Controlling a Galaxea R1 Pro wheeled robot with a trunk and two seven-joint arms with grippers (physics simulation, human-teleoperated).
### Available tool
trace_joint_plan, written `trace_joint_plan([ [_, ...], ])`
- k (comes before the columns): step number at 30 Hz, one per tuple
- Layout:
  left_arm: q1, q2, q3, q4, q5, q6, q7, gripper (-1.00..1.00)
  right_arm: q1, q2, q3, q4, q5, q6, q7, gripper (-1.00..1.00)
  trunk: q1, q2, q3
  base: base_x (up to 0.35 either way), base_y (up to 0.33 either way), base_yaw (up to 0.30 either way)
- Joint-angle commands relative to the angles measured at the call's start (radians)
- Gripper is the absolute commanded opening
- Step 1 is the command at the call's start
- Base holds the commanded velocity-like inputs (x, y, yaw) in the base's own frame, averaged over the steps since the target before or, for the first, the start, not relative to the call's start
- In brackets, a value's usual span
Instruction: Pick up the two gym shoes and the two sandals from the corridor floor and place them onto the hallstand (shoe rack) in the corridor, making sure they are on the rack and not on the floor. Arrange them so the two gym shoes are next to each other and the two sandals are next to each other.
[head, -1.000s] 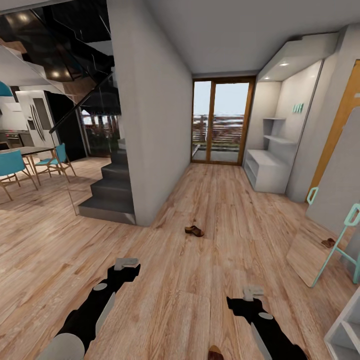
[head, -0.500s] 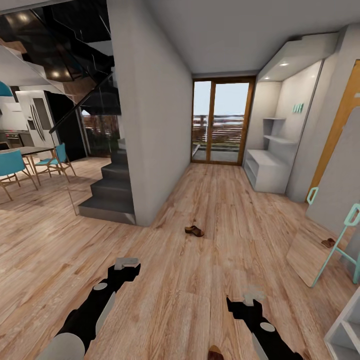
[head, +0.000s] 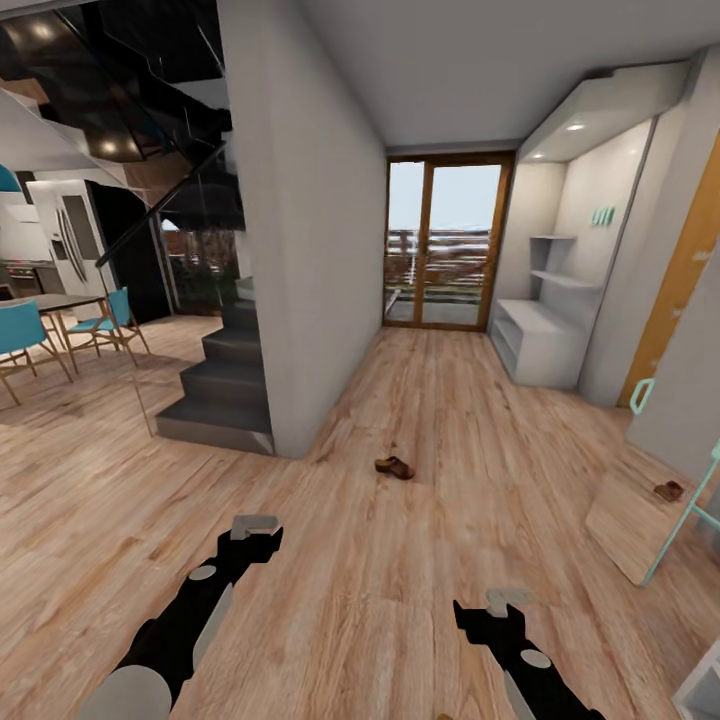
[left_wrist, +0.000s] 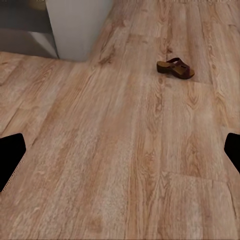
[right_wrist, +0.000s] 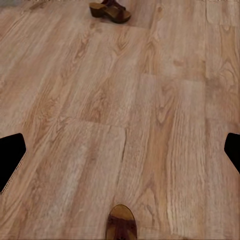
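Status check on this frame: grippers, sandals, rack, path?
Left gripper and right gripper open, empty. One sandal on corridor floor ahead; second sandal near right gripper. Hallstand far right. Nothing between robot and the sandal ahead.

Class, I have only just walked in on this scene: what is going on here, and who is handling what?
A two-armed robot stands in a corridor, with nothing in either gripper. Its left gripper and right gripper hang open above the wood-plank floor. One brown sandal lies on the floor ahead of the robot, and a second sandal lies close in front of it. The grey shoe rack stands farther down the corridor on the right, near the glass doors. No gym shoes can be made out.
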Motion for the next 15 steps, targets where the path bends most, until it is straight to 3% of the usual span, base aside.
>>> trace_joint_plan([
  [1,0.000,0.000,0.000,-0.002,0.001,0.006,-0.003,1.00,-0.001,0.000,-0.002,0.000,0.000,-0.002,0.001,1.00,0.000,-0.001,-0.001,0.159,0.277,-0.120],
  [9,0.000,0.000,0.000,-0.002,0.001,0.006,-0.003,1.00,-0.001,0.000,-0.002,-0.002,0.000,-0.002,0.001,1.00,0.000,-0.001,-0.001,0.067,0.283,-0.196],
  [15,0.000,0.000,0.000,-0.003,0.001,0.006,-0.003,1.00,-0.001,0.000,-0.001,-0.004,0.000,-0.001,0.001,1.00,0.000,-0.001,-0.001,0.007,0.083,-0.041],
])
